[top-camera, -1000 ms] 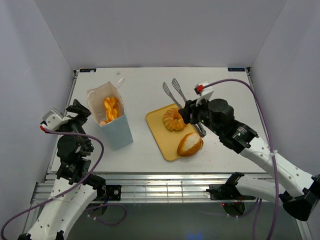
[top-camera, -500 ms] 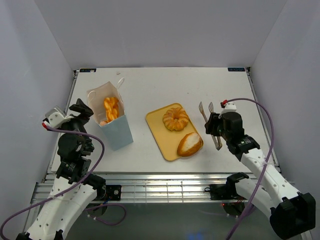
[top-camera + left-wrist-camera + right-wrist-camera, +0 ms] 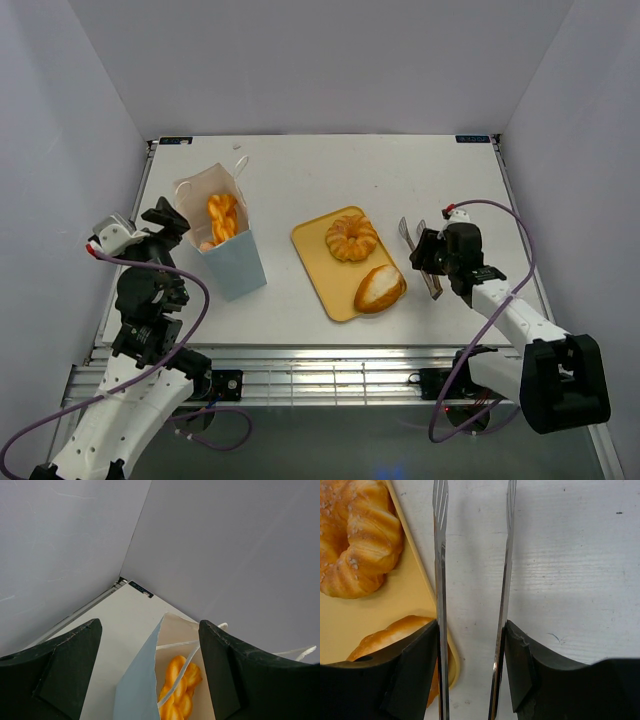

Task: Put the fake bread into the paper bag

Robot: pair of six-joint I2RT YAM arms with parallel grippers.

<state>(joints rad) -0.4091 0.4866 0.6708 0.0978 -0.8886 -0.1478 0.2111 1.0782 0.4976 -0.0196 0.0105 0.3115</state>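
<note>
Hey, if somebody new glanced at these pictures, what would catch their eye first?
The bright yellow tray mid-table stands out first, carrying a ring doughnut and an oval roll. To its left a pale paper bag stands open with a braided twist inside. On the tray's right side, the right end effector grips metal tongs.

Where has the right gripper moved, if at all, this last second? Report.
Yes. The right gripper, holding the tongs, moved from over the yellow tray's far corner to its right side.
</note>
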